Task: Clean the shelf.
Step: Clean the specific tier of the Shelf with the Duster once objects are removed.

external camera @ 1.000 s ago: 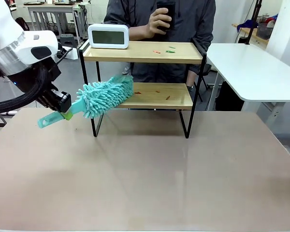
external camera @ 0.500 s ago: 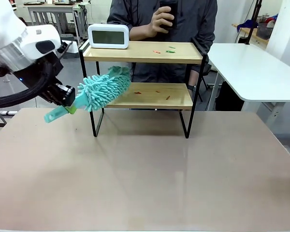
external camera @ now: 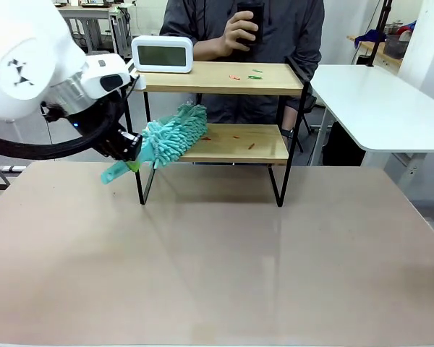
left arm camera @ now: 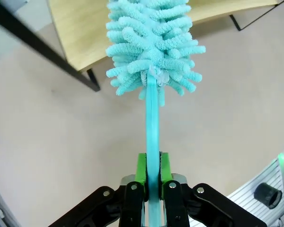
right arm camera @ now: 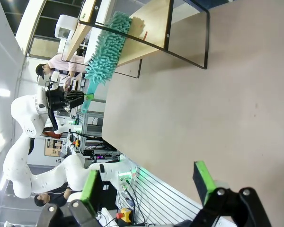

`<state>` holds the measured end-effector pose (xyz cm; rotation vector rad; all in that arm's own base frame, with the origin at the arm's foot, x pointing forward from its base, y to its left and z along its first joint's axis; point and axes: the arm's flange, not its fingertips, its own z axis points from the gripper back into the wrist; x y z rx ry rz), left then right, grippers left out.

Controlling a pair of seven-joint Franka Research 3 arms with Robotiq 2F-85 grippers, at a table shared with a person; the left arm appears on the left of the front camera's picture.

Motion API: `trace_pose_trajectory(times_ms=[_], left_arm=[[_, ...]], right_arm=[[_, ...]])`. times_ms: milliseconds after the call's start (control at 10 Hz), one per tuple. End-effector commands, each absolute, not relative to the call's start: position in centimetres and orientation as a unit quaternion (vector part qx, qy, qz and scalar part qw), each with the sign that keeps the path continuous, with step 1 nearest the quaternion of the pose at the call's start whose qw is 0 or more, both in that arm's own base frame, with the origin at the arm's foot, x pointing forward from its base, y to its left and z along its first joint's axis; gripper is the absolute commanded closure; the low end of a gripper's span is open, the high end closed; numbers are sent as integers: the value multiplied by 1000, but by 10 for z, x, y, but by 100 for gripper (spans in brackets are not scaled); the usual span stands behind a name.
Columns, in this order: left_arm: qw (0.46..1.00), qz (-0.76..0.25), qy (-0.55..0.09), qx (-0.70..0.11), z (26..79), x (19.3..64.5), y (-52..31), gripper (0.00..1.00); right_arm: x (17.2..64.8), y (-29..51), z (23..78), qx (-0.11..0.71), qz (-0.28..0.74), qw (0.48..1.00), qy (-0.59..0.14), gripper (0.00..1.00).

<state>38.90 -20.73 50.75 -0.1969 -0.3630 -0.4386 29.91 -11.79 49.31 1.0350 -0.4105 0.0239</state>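
The shelf is a two-tier rack of light wooden boards in a thin black frame at the table's far middle. Small red and green scraps lie on its top board, and a few red bits on the lower board. My left gripper is shut on the handle of a teal fluffy duster, whose head rests over the left end of the lower board. In the left wrist view the green pads clamp the duster handle. My right gripper stands open above the table, holding nothing.
A white digital clock stands on the left of the top board. A person stands behind the shelf holding a dark phone. A white side table is at the far right. The brown tabletop in front lies bare.
My left arm has swung right and toward the shelf, carrying the duster. Its head has slid further over the left end of the lower board.
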Motion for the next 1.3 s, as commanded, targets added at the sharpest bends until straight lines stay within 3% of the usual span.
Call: trace_pose_trajectory(times_ms=[0, 600, 1200], left_arm=[[954, -222, -173, -102, 506, 393, -224, 88], [938, -284, -154, -128, 504, 409, -270, 88], [885, -438, -112, -106, 517, 399, -276, 88]], right_arm=[[301, -117, 493, 497, 20, 842, -207, 0], [301, -117, 493, 497, 20, 842, -207, 0], [301, -117, 493, 497, 20, 842, -207, 0]])
